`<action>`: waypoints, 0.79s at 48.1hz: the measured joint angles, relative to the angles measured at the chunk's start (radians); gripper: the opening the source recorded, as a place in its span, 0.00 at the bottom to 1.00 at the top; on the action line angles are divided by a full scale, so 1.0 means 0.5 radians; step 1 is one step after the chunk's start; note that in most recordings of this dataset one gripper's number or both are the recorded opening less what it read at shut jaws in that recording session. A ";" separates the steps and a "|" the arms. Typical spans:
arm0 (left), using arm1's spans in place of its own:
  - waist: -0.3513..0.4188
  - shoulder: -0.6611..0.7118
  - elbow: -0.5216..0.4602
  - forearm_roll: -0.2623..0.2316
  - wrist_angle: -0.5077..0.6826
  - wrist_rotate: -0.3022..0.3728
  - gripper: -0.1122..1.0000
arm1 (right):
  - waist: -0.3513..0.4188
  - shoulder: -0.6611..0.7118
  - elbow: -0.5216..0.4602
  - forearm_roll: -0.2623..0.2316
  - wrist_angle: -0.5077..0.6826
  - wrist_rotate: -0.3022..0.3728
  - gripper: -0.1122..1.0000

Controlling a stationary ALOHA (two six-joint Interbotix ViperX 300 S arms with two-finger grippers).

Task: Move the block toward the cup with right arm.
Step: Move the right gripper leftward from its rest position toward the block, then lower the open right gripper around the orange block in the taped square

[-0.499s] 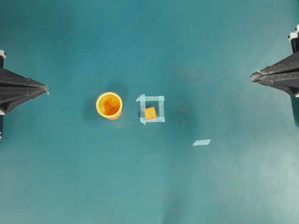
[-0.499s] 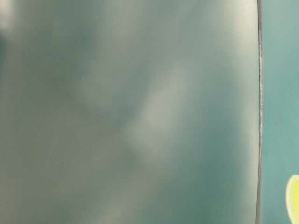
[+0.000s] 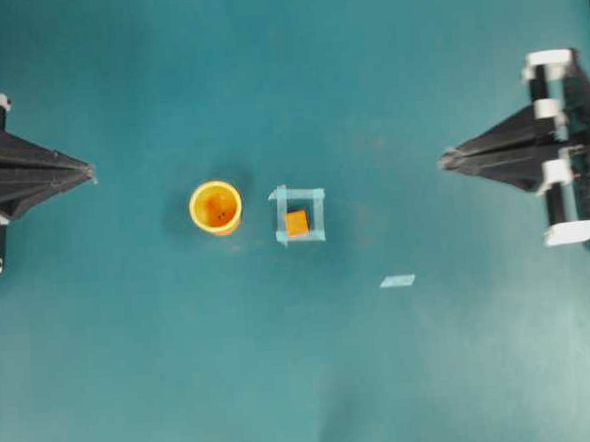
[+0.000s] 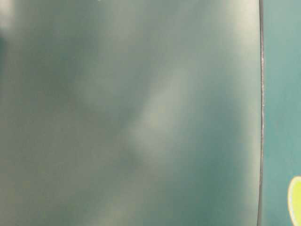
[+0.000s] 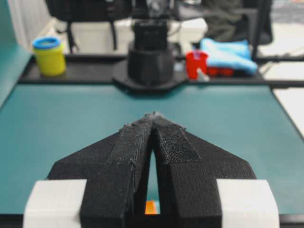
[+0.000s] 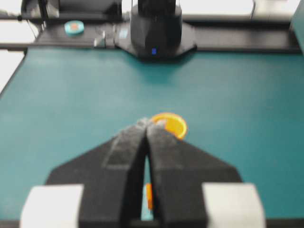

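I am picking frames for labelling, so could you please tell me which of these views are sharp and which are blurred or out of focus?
Overhead view: sharp, evenly lit; small orange cube and round orange-yellow plastic cup are crisp. Table-level view: almost wholly defocused grey-green haze, nothing identifiable. Left wrist view: left gripper sharp, background clutter readable. Right wrist view: soft throughout; right gripper and the cup behind it are smeared.

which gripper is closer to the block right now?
Right. The right gripper sits to the right of the block and slightly above it in the overhead view; the left gripper is farther, beyond the cup.
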 measured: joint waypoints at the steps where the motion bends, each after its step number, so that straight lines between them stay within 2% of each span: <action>1: 0.003 0.000 0.000 0.000 0.000 0.003 0.10 | 0.003 0.028 -0.015 0.003 0.003 -0.003 0.11; 7: 0.003 0.000 0.000 0.000 0.000 0.003 0.10 | 0.000 0.202 -0.098 0.003 0.012 0.000 0.17; 16: 0.000 0.000 0.000 0.003 0.000 0.003 0.10 | 0.000 0.423 -0.212 0.003 0.015 0.000 0.44; 21: 0.000 0.000 0.000 0.000 0.000 0.000 0.10 | 0.003 0.546 -0.279 0.003 0.015 0.000 0.53; 28: 0.000 0.000 0.000 0.000 0.003 0.003 0.10 | 0.003 0.736 -0.399 0.000 0.052 0.000 0.59; 38: 0.003 0.000 0.000 0.000 0.000 0.003 0.11 | -0.015 0.985 -0.589 0.003 0.245 0.000 0.64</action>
